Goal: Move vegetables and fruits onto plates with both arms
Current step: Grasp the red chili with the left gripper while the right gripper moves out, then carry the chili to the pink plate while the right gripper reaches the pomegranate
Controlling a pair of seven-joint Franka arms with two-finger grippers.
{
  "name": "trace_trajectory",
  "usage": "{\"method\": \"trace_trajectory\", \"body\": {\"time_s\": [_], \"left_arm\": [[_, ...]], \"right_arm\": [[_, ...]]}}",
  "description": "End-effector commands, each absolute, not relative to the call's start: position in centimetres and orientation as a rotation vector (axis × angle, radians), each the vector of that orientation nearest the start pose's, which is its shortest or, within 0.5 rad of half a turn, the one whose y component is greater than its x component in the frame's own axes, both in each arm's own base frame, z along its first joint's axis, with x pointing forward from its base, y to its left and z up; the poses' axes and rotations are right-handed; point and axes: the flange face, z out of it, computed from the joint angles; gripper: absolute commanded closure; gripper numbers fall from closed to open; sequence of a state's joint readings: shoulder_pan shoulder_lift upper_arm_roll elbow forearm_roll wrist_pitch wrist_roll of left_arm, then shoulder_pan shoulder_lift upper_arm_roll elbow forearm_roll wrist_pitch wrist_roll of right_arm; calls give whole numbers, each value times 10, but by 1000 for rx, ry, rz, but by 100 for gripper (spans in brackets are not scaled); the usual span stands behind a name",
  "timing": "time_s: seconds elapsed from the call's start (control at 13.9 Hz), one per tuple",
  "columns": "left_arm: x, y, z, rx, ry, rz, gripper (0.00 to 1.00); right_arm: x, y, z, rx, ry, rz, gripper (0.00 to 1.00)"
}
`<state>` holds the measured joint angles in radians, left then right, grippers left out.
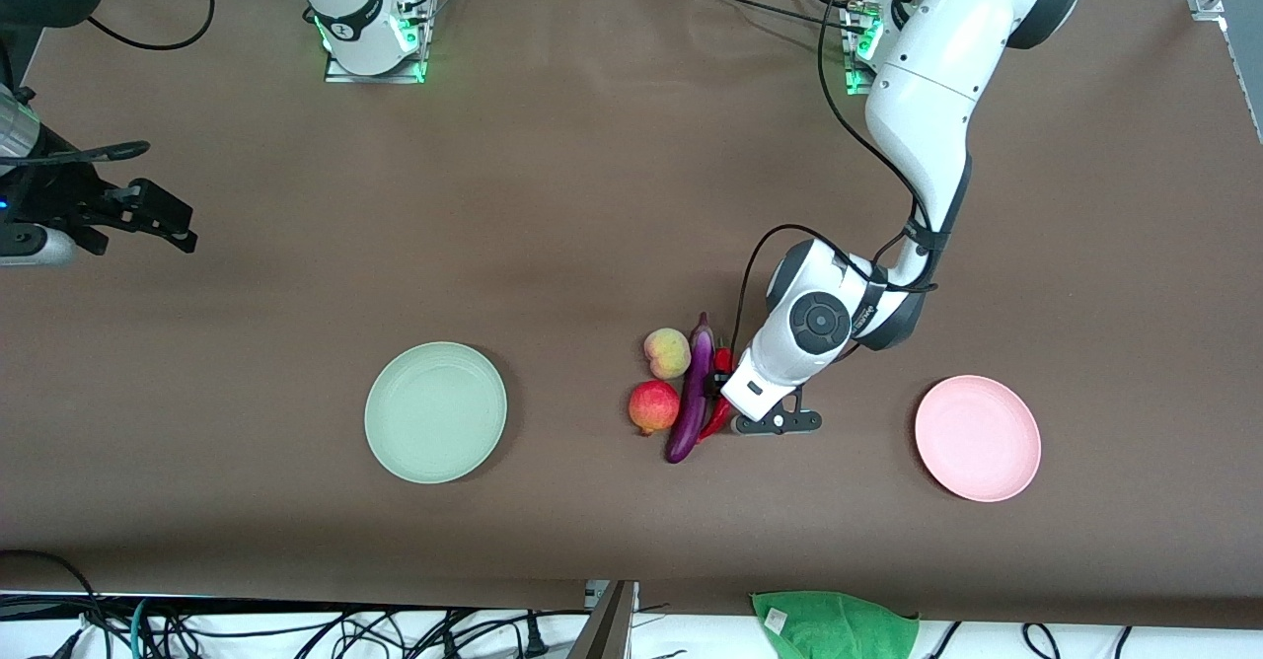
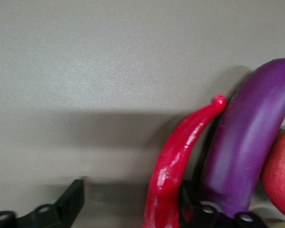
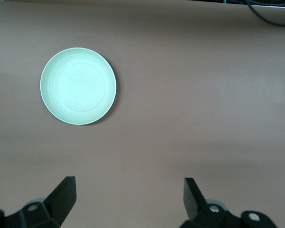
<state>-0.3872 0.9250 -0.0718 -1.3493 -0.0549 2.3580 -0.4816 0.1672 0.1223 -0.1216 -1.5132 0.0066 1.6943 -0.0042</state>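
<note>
A: Front view first: where do the fruits and vegetables lie?

B: All four sit clustered on the brown table (image 1: 592,195), between the pale green plate (image 1: 435,412) and the pale pink plate (image 1: 977,437). The eggplant (image 1: 691,393) lies lengthwise, with the peach (image 1: 667,352) and the red fruit (image 1: 653,406) just beside it toward the right arm's end; the red fruit is nearer the camera than the peach. The chili pepper (image 1: 718,412) lies along the eggplant toward the left arm's end. Both plates hold nothing.

A: And the left pincer (image 1: 725,383)?

B: Down at the pile. In the left wrist view its fingers are spread wide, one finger (image 2: 69,199) on bare table, the other between chili and eggplant, so the chili sits in the gap, not squeezed.

A: The right pincer (image 1: 183,230)?

B: Its arm waits high over the table's edge at its own end; fingers (image 3: 61,197) parted, holding nothing, the green plate in its view.
</note>
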Motion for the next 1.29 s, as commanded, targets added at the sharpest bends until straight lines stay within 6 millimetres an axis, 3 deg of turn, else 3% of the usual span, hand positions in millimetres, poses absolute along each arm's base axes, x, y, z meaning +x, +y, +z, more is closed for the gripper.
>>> {"method": "trace_trajectory", "body": {"time_s": [0.0,0.29,0.5,0.65,0.72,1.0,1.22], "left_arm": [[678,-324,174,-3235,-77,-105,42],[680,-323,179,-3218,-52,-129,83],[691,-308,205,-3215,-32,-160,86],[710,-265,221,-3206,46,-174,84],[721,-236,229,-3207,92,-186,82],[744,-132,247,-3182,285,-150,82],[752,-72,246,-3158,383,-156,80]], "right_arm": [[596,53,561,-3143,-142,96,0],[613,80,510,-3136,-189,219,0],[620,142,467,-3042,-261,268,0],[631,187,443,-3037,-244,194,0],[638,212,430,-3036,-119,168,0],[656,352,366,-2991,252,-5,0],[645,430,316,-2909,375,-162,0]]}}
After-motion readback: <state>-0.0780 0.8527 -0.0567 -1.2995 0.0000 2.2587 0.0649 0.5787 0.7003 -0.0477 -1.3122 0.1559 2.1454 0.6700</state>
